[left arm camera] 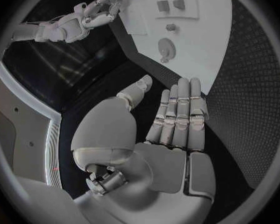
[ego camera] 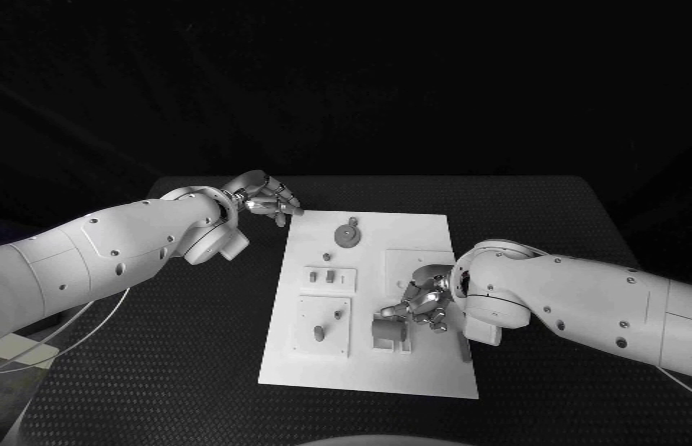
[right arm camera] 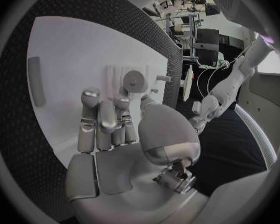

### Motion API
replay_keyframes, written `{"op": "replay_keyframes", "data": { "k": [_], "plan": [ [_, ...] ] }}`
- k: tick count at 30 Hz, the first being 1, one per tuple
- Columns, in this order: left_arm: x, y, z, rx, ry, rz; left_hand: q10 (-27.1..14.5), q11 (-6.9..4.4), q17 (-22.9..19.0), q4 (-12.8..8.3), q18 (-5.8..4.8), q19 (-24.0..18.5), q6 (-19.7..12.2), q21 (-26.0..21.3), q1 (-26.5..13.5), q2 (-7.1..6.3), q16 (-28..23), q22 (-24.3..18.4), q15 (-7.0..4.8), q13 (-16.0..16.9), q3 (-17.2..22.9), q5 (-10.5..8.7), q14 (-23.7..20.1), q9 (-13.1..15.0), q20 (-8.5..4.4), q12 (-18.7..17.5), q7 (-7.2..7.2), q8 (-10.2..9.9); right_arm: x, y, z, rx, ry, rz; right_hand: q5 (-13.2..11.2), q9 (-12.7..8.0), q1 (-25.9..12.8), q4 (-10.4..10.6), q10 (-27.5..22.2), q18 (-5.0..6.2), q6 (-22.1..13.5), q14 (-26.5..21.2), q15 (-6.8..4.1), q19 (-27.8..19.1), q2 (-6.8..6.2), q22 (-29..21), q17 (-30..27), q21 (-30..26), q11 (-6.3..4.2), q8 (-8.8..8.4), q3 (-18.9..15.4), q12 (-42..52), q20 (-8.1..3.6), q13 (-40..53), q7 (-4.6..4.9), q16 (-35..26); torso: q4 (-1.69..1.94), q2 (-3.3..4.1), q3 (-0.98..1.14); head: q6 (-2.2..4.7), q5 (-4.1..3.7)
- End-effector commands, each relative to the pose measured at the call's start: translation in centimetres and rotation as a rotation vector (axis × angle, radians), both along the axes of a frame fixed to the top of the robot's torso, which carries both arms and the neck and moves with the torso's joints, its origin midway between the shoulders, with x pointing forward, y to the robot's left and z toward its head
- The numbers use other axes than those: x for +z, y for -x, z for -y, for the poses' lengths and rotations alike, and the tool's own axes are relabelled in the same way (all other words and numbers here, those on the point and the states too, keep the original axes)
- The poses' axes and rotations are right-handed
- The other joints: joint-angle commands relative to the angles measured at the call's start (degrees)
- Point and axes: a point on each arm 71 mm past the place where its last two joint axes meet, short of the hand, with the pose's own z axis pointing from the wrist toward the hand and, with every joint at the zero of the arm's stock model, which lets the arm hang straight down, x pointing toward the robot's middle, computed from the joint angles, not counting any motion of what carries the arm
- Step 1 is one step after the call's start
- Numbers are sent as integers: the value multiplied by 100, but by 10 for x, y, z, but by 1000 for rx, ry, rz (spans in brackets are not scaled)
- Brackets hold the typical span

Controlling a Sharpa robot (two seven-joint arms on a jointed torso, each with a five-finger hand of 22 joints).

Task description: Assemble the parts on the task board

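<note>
The white task board (ego camera: 378,361) lies in the middle of the table. On it sit a round disc part (ego camera: 348,233), two small pegs (ego camera: 326,277), further pegs (ego camera: 319,333) and a grey block part (ego camera: 389,333). My right hand (ego camera: 420,304) hovers over the board's right half, fingers reaching down beside the block. In the right wrist view the right hand (right arm camera: 115,134) has its fingers side by side, thumb apart, nothing held, near a round part (right arm camera: 136,79). My left hand (ego camera: 264,198) hangs off the board's far left corner; its fingers (left arm camera: 177,114) are straight and empty.
A long thin strip (ego camera: 464,343) lies along the board's right edge near the right arm. Black table (ego camera: 173,366) surrounds the board on all sides. In the left wrist view the disc part (left arm camera: 166,48) lies on the board (left arm camera: 202,50), and the right hand (left arm camera: 93,15) lies beyond it.
</note>
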Motion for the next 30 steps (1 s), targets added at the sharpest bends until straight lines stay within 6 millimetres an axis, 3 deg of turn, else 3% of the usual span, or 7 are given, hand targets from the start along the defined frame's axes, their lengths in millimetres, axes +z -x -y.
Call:
{"op": "replay_keyframes", "data": {
  "k": [1,24,25,30],
  "plan": [
    [1,0,2,-9,9,-1,-44,0,7,40,107,1,-30,8,-43,15,-28,-7,-10,-6,-5,15,46,-7,15,26,-1,18,-2,0,1,4,16,5,18,-9,-73,4,-8,329,57,-10,-38,-20,5,81,-6,-37,0,-30,38,-22,-28,-6,88,-33,1,0,-3,2,-1],
    [1,0,1,-7,8,-1,-46,1,16,42,107,1,-32,8,-44,15,-35,-7,-10,-8,-6,15,48,-8,16,27,0,18,1,8,8,39,23,3,20,-18,-127,4,-10,329,41,-12,-36,-16,-23,77,-10,-46,2,-42,70,-20,-35,-12,93,-39,-2,-2,1,1,8],
    [1,0,1,-7,8,-1,-46,1,16,42,107,1,-32,8,-44,15,-35,-7,-10,-8,-6,15,48,-8,16,27,0,18,1,9,8,42,24,2,87,-26,-291,28,-23,311,13,-41,-26,-25,-251,75,-42,-52,19,-58,-34,-25,-19,-14,102,-57,-4,-2,0,2,8],
    [0,0,1,-9,8,-3,-47,1,18,46,106,1,-33,8,-48,17,-37,-7,-9,-9,-7,15,48,-9,16,27,0,17,2,10,7,48,15,9,20,-42,-426,5,-30,329,10,-39,-29,6,-337,53,-48,-88,11,-66,203,-21,-56,-28,103,-73,0,0,5,0,15]
  ]
}}
